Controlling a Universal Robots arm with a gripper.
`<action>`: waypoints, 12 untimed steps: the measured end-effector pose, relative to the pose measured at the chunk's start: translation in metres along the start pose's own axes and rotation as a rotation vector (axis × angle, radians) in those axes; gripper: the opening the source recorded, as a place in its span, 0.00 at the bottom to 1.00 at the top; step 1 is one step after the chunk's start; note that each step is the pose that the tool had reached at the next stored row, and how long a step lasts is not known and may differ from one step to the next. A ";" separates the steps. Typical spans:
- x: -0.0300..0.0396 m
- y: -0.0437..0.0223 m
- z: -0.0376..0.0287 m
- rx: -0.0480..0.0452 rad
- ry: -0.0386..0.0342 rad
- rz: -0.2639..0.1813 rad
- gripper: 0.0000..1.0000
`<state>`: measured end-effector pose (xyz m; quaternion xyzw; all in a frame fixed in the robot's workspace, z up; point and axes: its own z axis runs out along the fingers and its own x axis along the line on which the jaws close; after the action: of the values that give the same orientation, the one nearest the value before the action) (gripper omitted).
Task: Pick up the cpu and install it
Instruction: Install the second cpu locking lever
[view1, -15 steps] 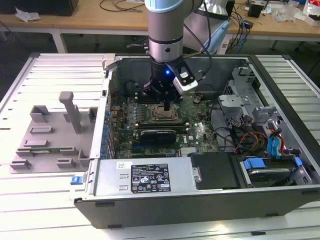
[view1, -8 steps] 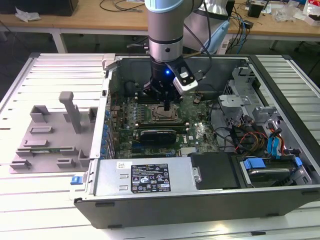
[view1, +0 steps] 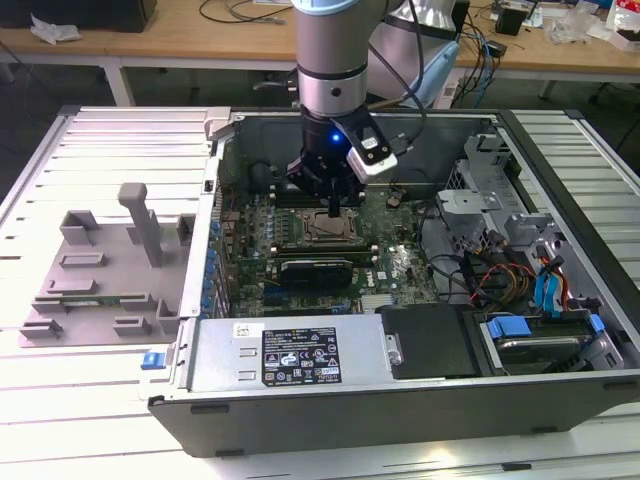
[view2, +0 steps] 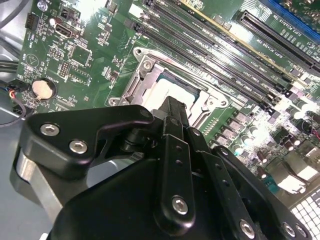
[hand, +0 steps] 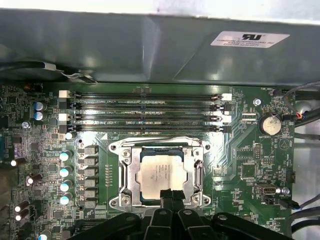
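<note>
The cpu (hand: 162, 172), a pale silver square chip, lies flat inside the metal-framed socket (hand: 125, 172) on the green motherboard; it also shows in the second wrist view (view2: 176, 86). My gripper (hand: 170, 192) hangs just over the cpu's near edge with its black fingers pressed together and nothing between them. In the exterior view the gripper (view1: 333, 208) reaches down into the open computer case (view1: 300, 415), directly above the socket (view1: 325, 232). Whether the fingertips touch the chip I cannot tell.
Memory slots (hand: 145, 112) run beside the socket, close to the case wall. A black card (view1: 315, 268) sits just in front of the socket. A grey plastic fixture tray (view1: 100, 270) lies on the slatted table at the exterior view's left. Drive bays and cables (view1: 530, 280) fill the case's right side.
</note>
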<state>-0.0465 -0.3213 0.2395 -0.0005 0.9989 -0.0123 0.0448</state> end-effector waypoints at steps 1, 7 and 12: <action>0.0000 0.0000 -0.0005 -0.0001 0.0000 0.000 0.11; -0.0003 0.0000 -0.0028 -0.0003 -0.0001 0.000 0.11; -0.0003 -0.0025 -0.0030 0.0000 0.0000 0.000 0.11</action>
<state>-0.0465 -0.3237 0.2425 -0.0006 0.9989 -0.0123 0.0448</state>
